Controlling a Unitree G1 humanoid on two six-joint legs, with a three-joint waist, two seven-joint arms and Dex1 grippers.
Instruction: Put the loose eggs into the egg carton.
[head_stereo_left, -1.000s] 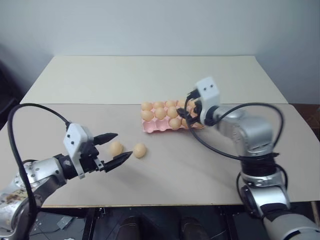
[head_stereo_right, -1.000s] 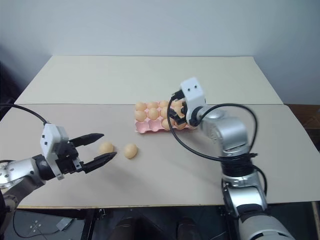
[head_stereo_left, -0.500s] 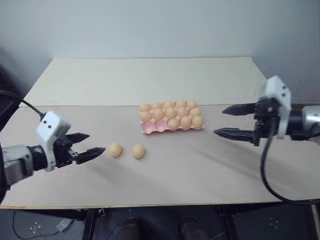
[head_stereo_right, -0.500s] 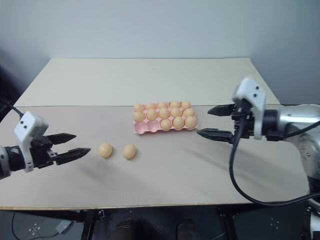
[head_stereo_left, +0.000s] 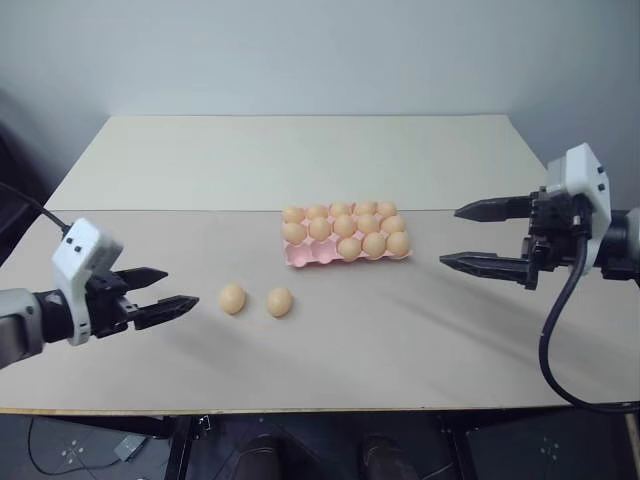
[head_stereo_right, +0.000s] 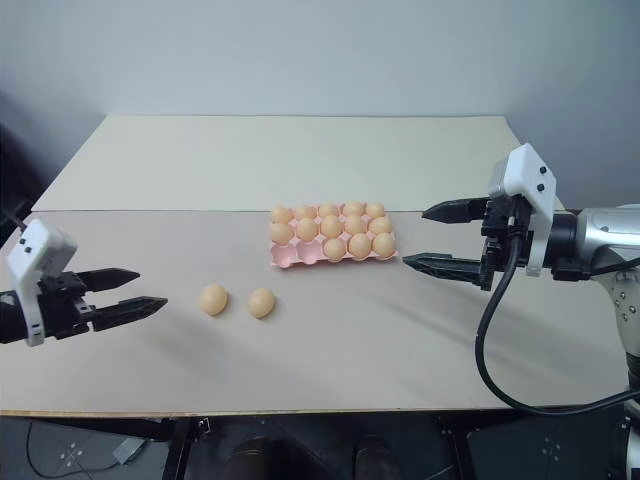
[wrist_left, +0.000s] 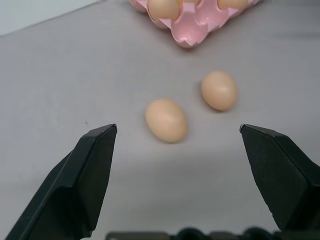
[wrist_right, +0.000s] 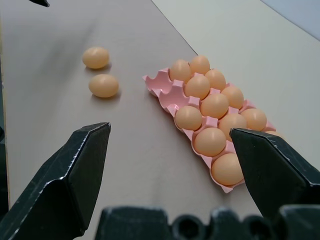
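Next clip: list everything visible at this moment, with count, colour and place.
loose eggs: two, tan-orange, side by side on the table in front of the carton's left end, apart from each other.
egg carton: one, pale pink, lidless, mid-table; its two front-left cups are empty.
eggs in the carton: thirteen by my count, tan-orange, filling the other cups.
table: one, pale beige, with a seam running across just behind the carton.
wall: grey, behind the table.
left gripper: black fingers, open, empty, left of the loose eggs.
right gripper: black fingers, open, empty, right of the carton.
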